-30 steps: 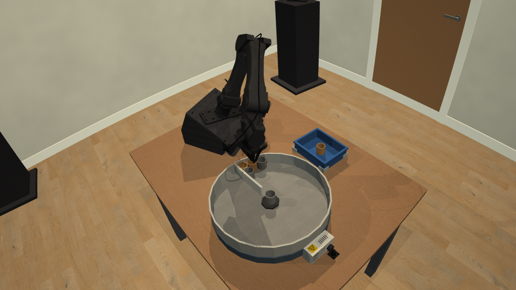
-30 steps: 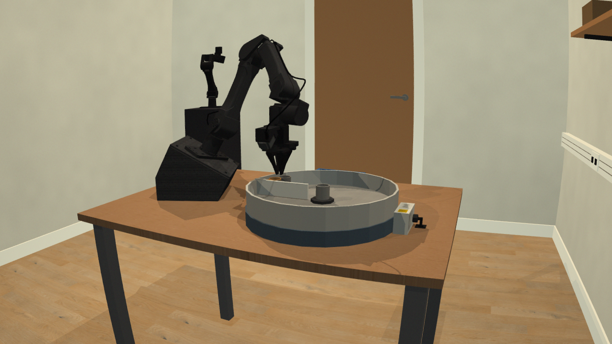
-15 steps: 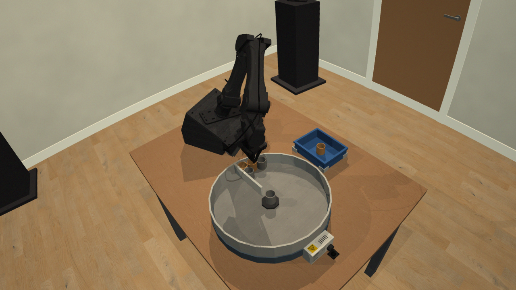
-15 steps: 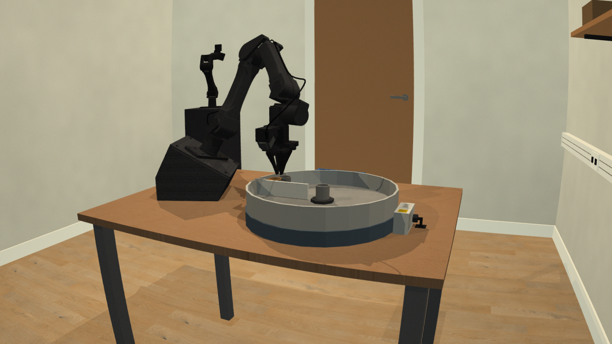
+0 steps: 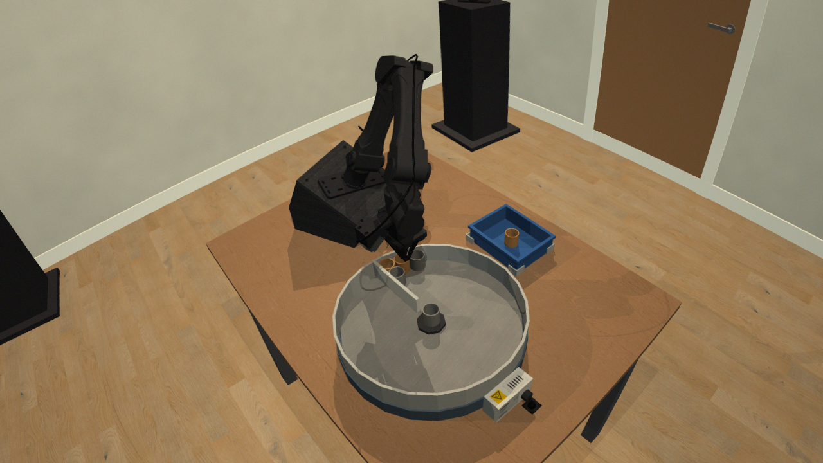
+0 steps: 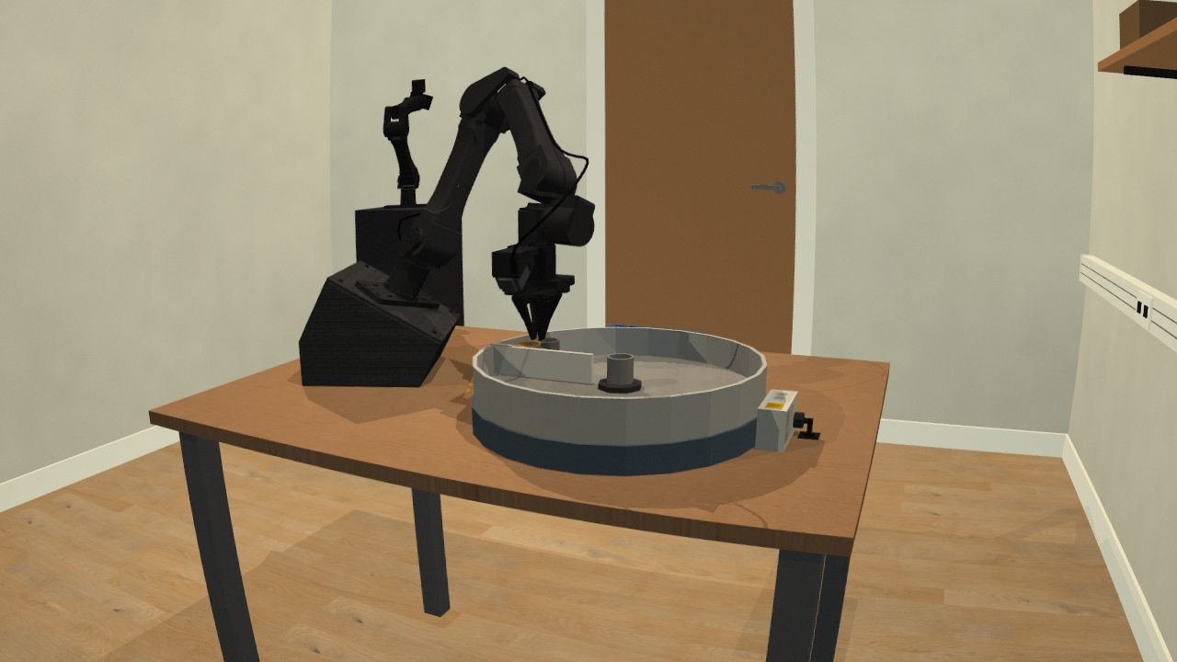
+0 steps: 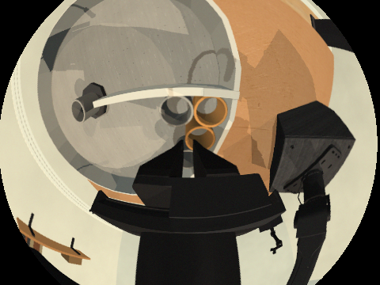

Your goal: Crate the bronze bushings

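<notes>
- Bronze bushings [image 5: 404, 267] [image 6: 526, 345] [image 7: 226, 115] crowd beside the divider [image 5: 397, 285] [image 6: 551, 364] [image 7: 166, 93], likely limiting finger access.
- Gripper [image 5: 407, 257] [image 6: 536, 338] [image 7: 188, 144] jaws: slightly parted, empty, presumably to straddle one wall.
</notes>
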Available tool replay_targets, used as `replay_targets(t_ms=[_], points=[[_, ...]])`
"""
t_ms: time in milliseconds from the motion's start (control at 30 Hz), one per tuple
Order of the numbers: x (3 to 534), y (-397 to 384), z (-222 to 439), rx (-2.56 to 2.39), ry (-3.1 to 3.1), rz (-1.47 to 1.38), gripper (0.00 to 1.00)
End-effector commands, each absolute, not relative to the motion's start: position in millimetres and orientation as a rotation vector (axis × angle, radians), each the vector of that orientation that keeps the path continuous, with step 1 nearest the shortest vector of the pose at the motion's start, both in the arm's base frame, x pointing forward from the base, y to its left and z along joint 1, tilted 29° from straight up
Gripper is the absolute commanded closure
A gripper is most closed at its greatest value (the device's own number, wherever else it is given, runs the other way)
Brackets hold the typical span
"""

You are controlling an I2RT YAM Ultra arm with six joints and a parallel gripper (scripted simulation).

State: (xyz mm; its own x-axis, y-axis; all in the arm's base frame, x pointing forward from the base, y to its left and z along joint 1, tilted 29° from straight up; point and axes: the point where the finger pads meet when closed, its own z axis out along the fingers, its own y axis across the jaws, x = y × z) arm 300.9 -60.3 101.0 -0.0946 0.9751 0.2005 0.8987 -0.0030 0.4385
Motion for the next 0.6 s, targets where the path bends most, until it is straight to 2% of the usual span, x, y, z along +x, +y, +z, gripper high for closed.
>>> replay_targets(t_ms=[0,567], points=[[309.1,-70.7,113.0,1.969,2.039,0.696,0.87],[307.2,-69.8,111.9,1.976,2.046,0.693,0.87]])
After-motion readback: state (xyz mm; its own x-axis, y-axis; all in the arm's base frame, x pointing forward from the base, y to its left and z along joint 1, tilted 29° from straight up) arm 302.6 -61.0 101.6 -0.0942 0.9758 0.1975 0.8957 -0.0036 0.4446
